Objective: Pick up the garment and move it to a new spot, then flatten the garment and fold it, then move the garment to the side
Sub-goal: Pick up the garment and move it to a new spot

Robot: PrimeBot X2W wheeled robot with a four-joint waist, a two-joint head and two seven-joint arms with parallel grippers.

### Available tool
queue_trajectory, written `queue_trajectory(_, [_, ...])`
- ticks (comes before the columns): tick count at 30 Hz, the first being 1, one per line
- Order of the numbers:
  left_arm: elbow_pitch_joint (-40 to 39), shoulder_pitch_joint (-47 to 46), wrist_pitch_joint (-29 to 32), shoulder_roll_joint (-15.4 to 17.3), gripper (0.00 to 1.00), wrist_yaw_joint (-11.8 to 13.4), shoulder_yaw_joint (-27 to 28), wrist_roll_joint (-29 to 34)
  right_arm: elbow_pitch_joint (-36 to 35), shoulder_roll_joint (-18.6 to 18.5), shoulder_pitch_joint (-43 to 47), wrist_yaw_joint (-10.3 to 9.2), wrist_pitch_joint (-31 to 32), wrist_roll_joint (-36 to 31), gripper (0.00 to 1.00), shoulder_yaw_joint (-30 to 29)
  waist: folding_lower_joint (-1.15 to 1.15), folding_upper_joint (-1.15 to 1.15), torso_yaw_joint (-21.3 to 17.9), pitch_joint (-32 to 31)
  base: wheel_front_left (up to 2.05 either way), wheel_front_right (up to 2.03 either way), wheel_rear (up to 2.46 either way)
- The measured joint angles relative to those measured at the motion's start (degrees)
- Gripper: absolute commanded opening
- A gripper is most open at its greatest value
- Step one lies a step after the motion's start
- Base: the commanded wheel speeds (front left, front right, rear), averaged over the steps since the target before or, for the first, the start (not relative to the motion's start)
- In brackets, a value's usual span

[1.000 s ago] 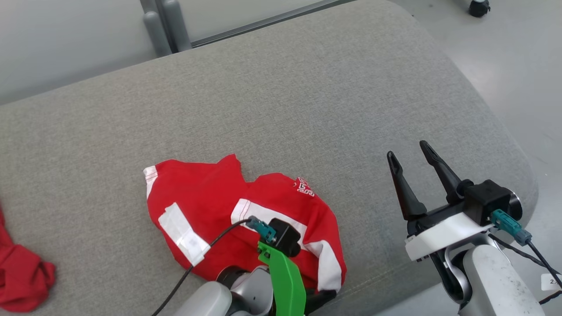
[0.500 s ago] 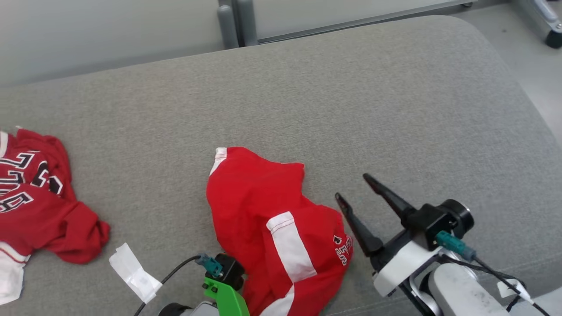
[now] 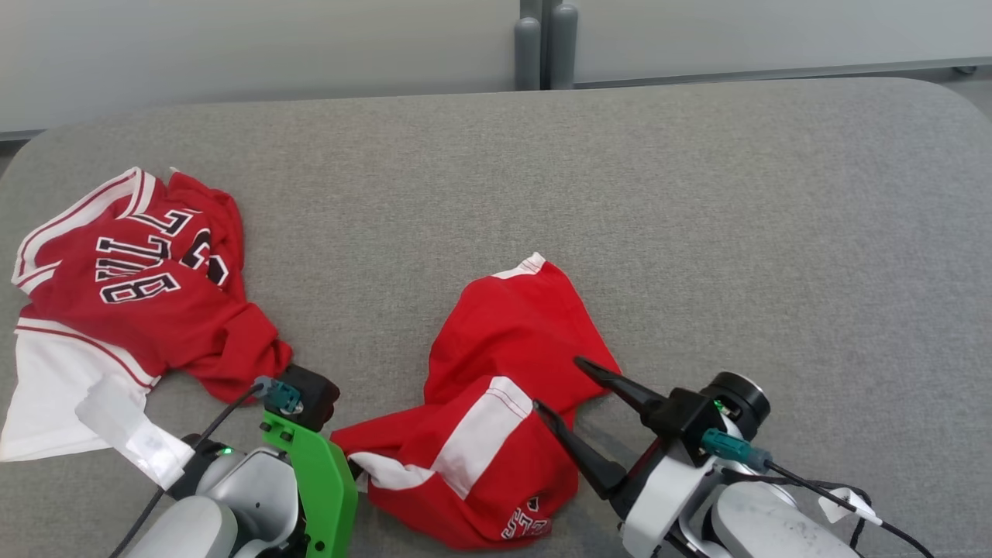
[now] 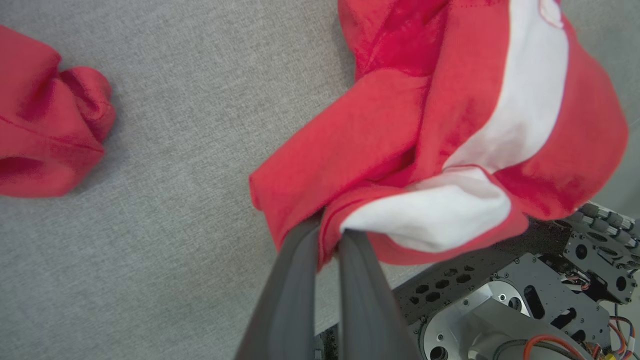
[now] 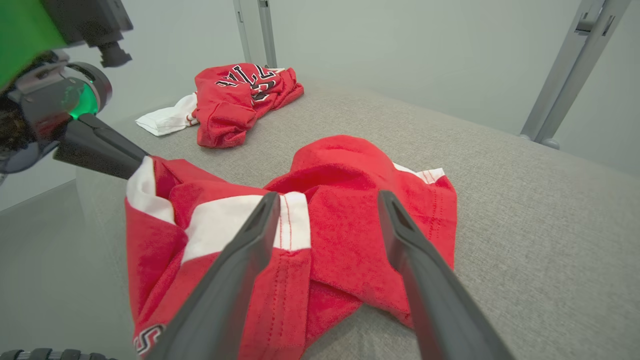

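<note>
From the head view, the red garment (image 3: 504,349) lay crumpled at the near middle of the grey padded surface (image 3: 697,232). A second jersey (image 3: 139,287) sat well to its left. The left gripper (image 3: 353,466) pinched the garment's near-left edge, and the right gripper (image 3: 558,383) was spread at its right edge.

The left wrist view showed the dark fingers (image 4: 295,280) pressed together on a red-and-white fold.

The right wrist view showed its fingers (image 5: 240,260) apart above the cloth.

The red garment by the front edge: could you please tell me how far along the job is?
Done: the grasp; the left gripper has its jaws shut on the garment by its white-trimmed edge. In hand: the move, with it bunched, partly resting on the grey surface. The right gripper hovers over it, jaws open. Left: flattening, folding, moving it aside.
</note>
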Motion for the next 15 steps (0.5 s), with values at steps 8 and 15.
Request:
queue_trajectory(8, [0.3, 2.8, -1.5, -1.9, 1.00, 0.5, -0.6, -1.6, 3.4, 0.9, -2.5, 0.00, 1.3, 3.3, 1.00, 3.4, 0.00, 0.00, 2.5, 0.0, 0.00, 0.00, 0.00])
queue_trajectory(15, [0.4, 2.8, -2.9, -3.0, 1.00, 1.0, -0.4, -1.6, 5.8, 0.4, -4.9, 0.00, 4.0, 5.7, 1.00, 6.9, 0.00, 0.00, 3.9, 0.0, 0.00, 0.00, 0.00])
